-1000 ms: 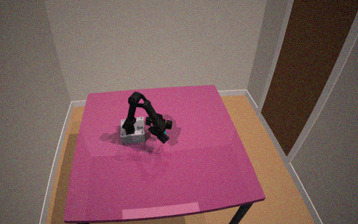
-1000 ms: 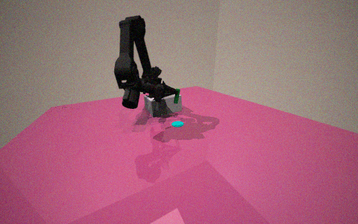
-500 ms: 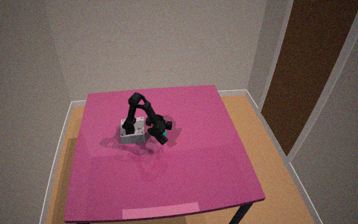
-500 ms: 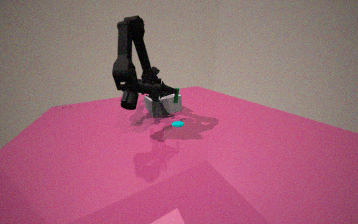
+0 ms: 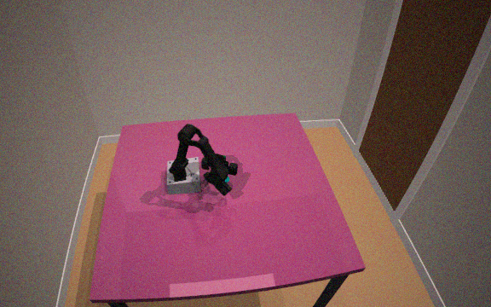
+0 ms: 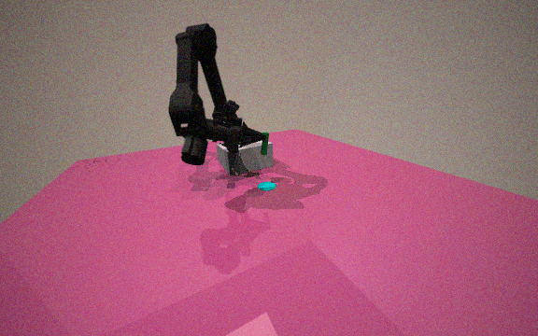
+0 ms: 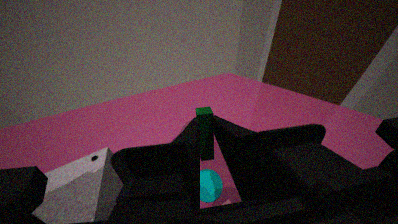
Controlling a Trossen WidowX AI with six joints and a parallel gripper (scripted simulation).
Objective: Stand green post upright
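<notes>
The green post (image 6: pixel 264 143) is clamped nearly upright in the narrowly closed gripper (image 6: pixel 261 140), carried above the table (image 6: pixel 390 233); the cyan circle (image 6: pixel 266 186) lies at six o'clock below, evidently awaiting placement.
</notes>
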